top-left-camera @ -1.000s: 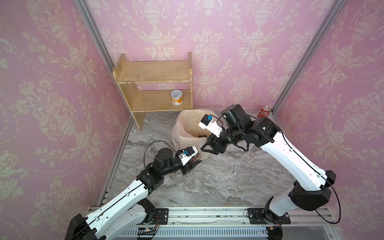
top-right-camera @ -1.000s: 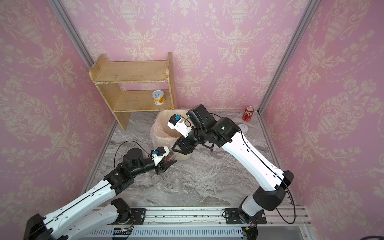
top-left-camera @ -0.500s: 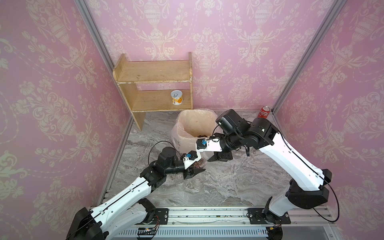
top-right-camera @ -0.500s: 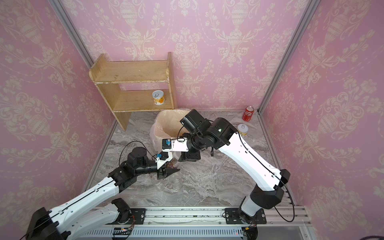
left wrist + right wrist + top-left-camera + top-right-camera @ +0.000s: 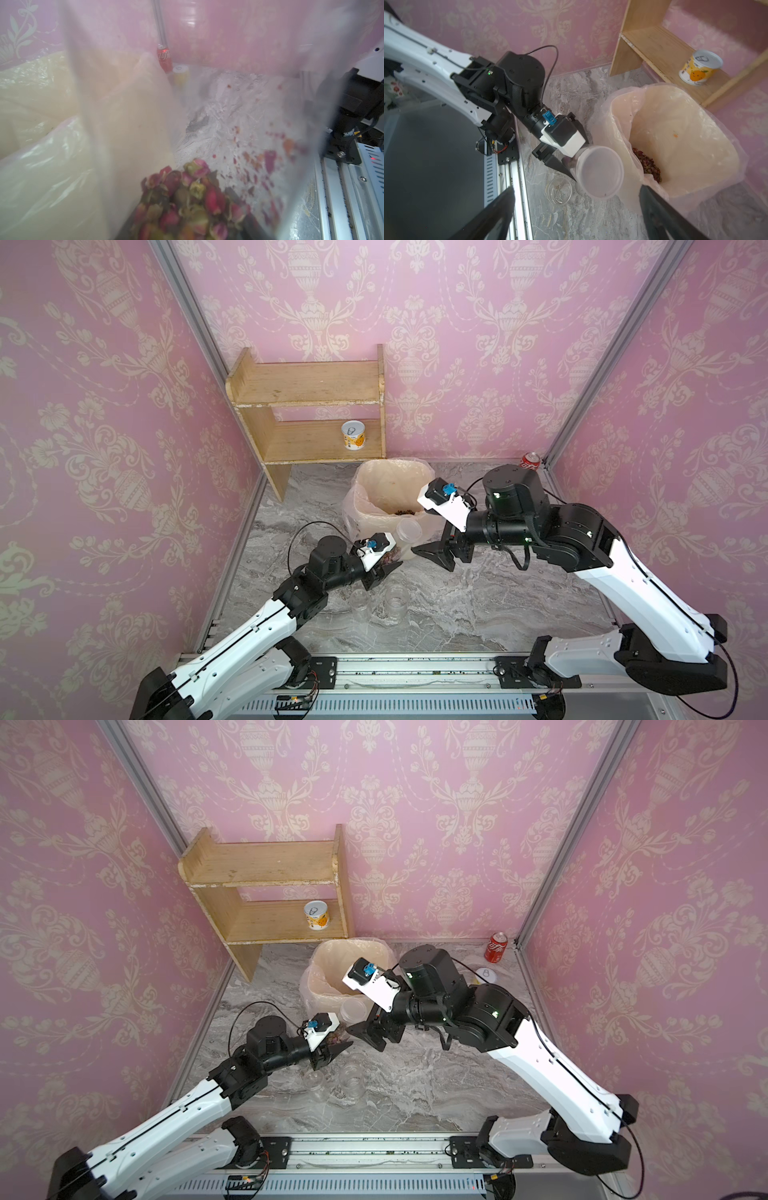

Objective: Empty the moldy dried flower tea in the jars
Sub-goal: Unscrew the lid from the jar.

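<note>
The moldy dried flower tea [image 5: 187, 203] fills the near end of the lidded jar [image 5: 398, 545]. Only the left wrist view shows it well: pink and greenish buds in a heap, with crumbs stuck along the clear wall. I have the left pincer [image 5: 390, 565] clamped on that jar, which is tilted with its whitish lid [image 5: 600, 172] towards the bin [image 5: 390, 467], just beside the bin's near wall. The right wrist view adds that the lid is on. It also shows a darker heap of the same tea [image 5: 646, 164] lying inside the bagged bin; in a top view that heap is only a thin brown strip [image 5: 401, 512]. The right pincer [image 5: 432, 556] stands wide open and grips nothing. Its fingers [image 5: 500, 207] frame the lid from either side in its own wrist view without touching it, while both top views put it just beside the jar, high over the marbled surface [image 5: 478, 605]. Two empty jars [image 5: 359, 601] [image 5: 395, 598] stand close together on the surface below the left pincer; the right wrist view catches only one of them [image 5: 559, 190] clearly, its mouth open. Further out, a printed tin [image 5: 353, 434] sits on the lower board of the wooden shelf [image 5: 307, 385]. A red cola can [image 5: 496, 946] stands in the far corner. A second tin [image 5: 181, 73] beside the can shows in the left wrist view, blurred through the jar wall.
</note>
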Controlling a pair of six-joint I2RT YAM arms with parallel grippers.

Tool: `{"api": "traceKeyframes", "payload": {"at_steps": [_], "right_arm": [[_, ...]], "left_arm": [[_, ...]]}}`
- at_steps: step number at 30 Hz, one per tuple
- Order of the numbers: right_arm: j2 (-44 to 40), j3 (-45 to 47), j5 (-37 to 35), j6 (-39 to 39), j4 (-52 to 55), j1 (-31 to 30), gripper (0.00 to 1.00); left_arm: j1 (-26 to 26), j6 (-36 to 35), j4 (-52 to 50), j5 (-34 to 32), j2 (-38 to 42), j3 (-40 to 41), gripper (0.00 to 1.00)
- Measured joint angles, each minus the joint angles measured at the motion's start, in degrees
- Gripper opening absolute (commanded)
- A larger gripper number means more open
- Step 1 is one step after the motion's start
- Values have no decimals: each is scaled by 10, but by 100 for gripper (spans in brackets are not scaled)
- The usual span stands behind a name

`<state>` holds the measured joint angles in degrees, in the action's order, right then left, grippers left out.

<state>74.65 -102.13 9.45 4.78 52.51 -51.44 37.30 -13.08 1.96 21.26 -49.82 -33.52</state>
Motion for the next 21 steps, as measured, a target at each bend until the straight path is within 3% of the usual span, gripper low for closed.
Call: {"api": "traceKeyframes", "payload": {"at_steps": [3, 8, 16, 21], "right_arm": [[17, -20, -34, -94, 15, 12, 98], [56, -21, -15, -201, 30, 30, 96], [120, -59, 23, -260, 73, 30, 91], [145, -76, 32, -272, 89, 32, 81]], "left_arm": [[0, -6, -5, -15, 0, 0, 24], [0, -13, -19, -26, -1, -3, 23], [0, -14, -21, -26, -1, -3, 23], [0, -14, -21, -26, -1, -3, 23]]}}
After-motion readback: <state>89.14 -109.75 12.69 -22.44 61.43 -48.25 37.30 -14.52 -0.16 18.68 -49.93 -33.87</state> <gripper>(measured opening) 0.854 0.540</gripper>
